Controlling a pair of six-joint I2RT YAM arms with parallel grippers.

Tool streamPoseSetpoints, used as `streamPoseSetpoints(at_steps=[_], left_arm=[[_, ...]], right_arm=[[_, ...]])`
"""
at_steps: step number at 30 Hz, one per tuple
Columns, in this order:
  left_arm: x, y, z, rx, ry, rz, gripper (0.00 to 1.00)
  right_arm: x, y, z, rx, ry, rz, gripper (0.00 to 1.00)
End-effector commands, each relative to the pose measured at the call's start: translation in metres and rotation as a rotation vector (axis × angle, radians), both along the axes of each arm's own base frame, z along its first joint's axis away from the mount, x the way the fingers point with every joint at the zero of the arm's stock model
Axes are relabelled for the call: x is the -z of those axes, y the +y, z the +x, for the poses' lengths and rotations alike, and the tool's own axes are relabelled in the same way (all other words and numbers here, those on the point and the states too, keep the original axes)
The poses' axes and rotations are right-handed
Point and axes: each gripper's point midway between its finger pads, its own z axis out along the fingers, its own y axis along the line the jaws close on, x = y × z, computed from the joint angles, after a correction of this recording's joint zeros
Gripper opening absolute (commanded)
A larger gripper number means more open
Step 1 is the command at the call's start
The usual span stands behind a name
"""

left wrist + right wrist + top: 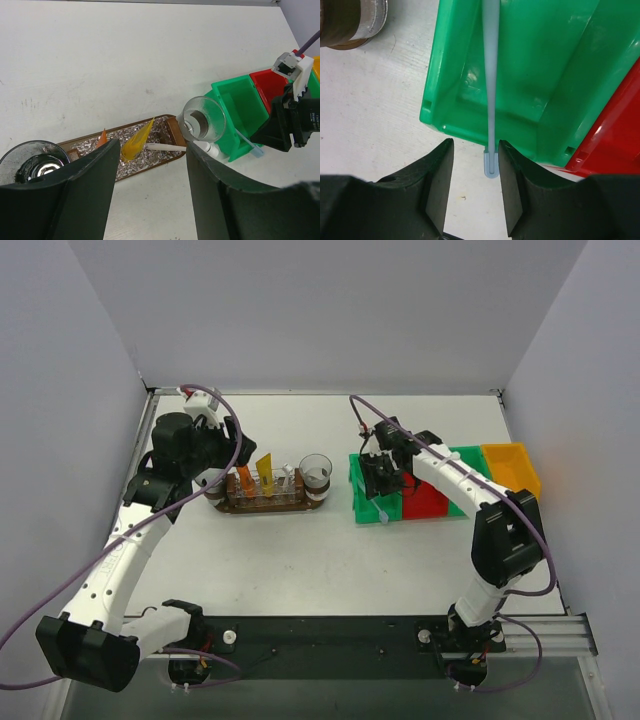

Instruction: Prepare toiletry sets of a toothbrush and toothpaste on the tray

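From above, the dark tray (270, 510) on the surface (300, 570) holds clear cups (315, 472) and an orange toothpaste tube (264, 468). At left wrist, the left fingers (90, 200) stand apart, empty. At right wrist, the right fingers (435, 185) stand apart around a pale toothbrush (490, 75) lying across the green bin (560, 75).

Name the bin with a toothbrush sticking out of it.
The green bin nearest the tray; a pale toothbrush crosses its rim between the right gripper's fingers.
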Motion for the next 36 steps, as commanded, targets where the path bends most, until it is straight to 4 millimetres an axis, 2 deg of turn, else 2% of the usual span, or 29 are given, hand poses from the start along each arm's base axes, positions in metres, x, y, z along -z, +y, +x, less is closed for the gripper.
streamPoseSetpoints(at_steps=[1, 11, 25, 36], left_arm=[[-0.034, -0.005, 0.005, 0.027, -0.092, -0.016, 0.65], [-0.037, -0.007, 0.005, 0.034, -0.097, -0.022, 0.65], [-0.037, -0.008, 0.005, 0.036, -0.096, -0.024, 0.65], [-0.038, -0.009, 0.004, 0.044, -0.104, -0.022, 0.65]], right_arm=[[0.008, 0.002, 0.004, -0.018, 0.013, 0.009, 0.36], [0.030, 0.009, 0.011, -0.014, 0.041, 0.019, 0.35], [0.048, 0.012, 0.014, -0.009, 0.074, 0.014, 0.31], [0.041, 0.014, 0.011, -0.007, 0.075, 0.036, 0.02]])
